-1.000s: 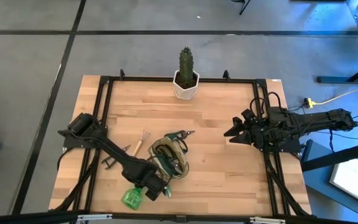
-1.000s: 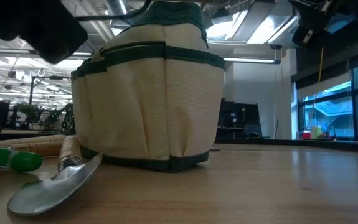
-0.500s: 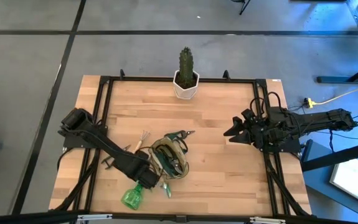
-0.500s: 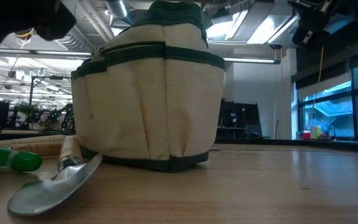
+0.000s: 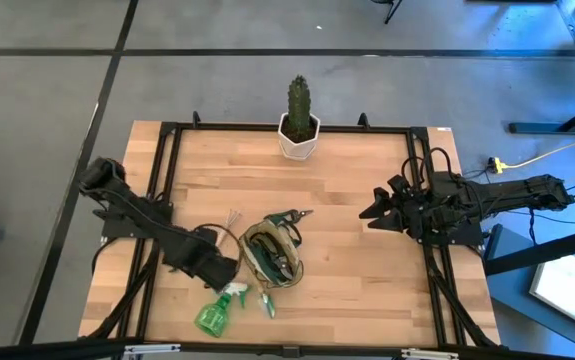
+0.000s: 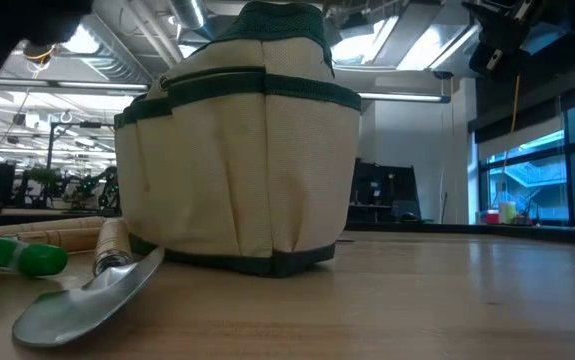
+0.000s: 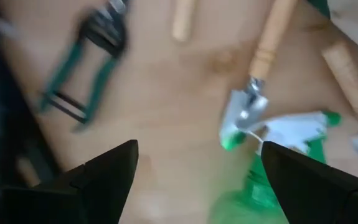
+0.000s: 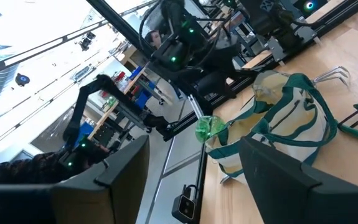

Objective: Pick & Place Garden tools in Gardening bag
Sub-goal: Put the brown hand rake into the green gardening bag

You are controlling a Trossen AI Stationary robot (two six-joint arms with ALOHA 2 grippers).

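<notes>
Near the front middle of the wooden tabletop [image 5: 367,270]: the gardening bag [image 5: 272,254], a small soft tote, tan walls banded in dark green, mouth open upward, loop handles flopped over the rim. Seen from table height, filling the centre of the low view [image 6: 239,150], upright, pockets stitched along its side. A tool lying on the wood between it and the cactus [image 5: 298,105] in the white pot.

Just in front of the bag: translucent green spray bottle [image 5: 213,314] lying on its side, white trigger head toward the bag, and a silver trowel [image 6: 87,295] with a wooden handle, blade flat on the wood. Beside the bag's left: a small fork [image 5: 229,222], prongs away from the front edge. Pruning shears [image 7: 82,68] with green-and-dark handles spread — blurred in the left wrist view, largely covered by the arm from above.

Left gripper [image 7: 194,177] held over the tabletop left of the bag, fingers apart, nothing between them. Right gripper [image 5: 375,211] waiting well off to the right, fingers apart — empty too.

Bag's contents hard to make out from above; trowel's handle end cut off by the bag in the low view.
</notes>
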